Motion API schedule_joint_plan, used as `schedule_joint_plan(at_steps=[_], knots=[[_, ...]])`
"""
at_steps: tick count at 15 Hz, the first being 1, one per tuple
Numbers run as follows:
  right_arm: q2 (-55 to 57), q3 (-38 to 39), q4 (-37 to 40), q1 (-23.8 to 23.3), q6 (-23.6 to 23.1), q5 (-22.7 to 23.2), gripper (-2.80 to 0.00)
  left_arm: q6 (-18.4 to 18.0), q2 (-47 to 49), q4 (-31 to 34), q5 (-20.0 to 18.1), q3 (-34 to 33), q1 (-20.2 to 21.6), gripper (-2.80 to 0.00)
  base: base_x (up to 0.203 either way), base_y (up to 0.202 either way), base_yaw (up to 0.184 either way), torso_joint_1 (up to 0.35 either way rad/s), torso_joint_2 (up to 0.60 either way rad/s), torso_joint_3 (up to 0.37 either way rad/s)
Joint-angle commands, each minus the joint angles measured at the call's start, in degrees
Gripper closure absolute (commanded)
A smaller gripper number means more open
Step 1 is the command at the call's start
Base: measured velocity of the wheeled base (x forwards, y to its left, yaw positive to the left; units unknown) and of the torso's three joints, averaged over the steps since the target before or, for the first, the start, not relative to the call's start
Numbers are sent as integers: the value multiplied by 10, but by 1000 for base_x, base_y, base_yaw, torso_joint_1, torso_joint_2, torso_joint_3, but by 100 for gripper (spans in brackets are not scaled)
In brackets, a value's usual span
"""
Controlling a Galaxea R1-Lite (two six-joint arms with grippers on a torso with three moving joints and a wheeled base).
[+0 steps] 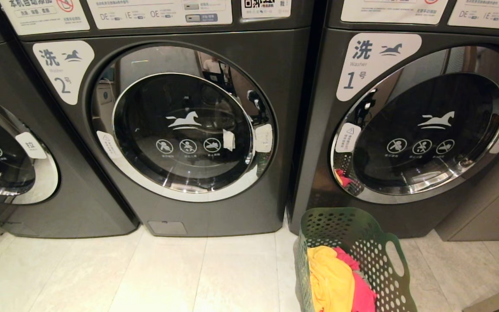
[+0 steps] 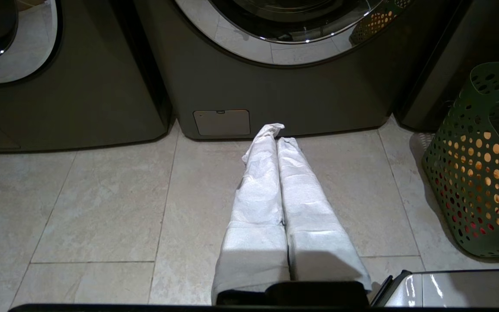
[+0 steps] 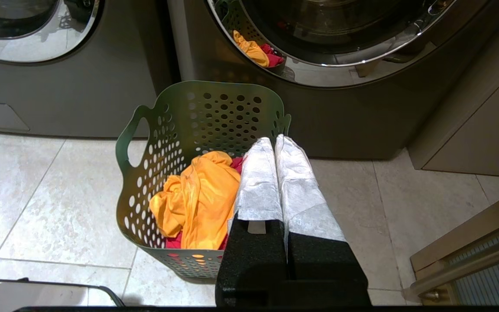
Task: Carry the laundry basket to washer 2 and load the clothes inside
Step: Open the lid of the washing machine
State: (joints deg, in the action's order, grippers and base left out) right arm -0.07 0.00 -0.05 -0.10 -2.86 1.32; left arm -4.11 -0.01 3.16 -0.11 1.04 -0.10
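Only wrist views show grippers | left gripper (image 2: 275, 132) fingers together | right gripper (image 3: 274, 141) likewise, seemingly empty

A laundromat: numbered front-loading washers (image 1: 180, 130) in a row on tiled floor (image 1: 102, 277).

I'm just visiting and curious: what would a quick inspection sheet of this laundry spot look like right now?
Surface: pale tiled floor, bare where seen.
Job's things: green laundry basket stands on the floor in front of washer 1; yellow-orange garment and pink-red garment inside. Washer 2 door closed.
Clutter: nothing seen.
Grippers: left gripper shut, empty, above the floor before washer 2; right gripper shut, empty, over the basket.
Cables: nothing seen.
Surroundings: third machine at far left; cabinet at right.
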Motion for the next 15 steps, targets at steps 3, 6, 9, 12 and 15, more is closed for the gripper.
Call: schedule_joint_plan(at_steps=[3, 6, 9, 12, 15], knots=[[0, 0, 0, 0, 0, 0, 0, -1, 1, 0, -1, 0, 0, 0, 0, 0, 0, 0, 0, 0], [0, 0, 0, 0, 0, 0, 0, -1, 0, 0, -1, 0, 0, 0, 0, 0, 0, 0, 0, 0], [0, 0, 0, 0, -1, 1, 0, -1, 1, 0, -1, 0, 0, 0, 0, -35, 1, -1, -1, 1], [0, 0, 0, 0, -1, 1, 0, 0, 1, 0, -1, 0, 0, 0, 0, -187, 0, 4, 1, 4], [0, 0, 0, 0, -1, 1, 0, -1, 0, 0, 0, 0, 0, 0, 0, -198, 1, 3, 0, 0]])
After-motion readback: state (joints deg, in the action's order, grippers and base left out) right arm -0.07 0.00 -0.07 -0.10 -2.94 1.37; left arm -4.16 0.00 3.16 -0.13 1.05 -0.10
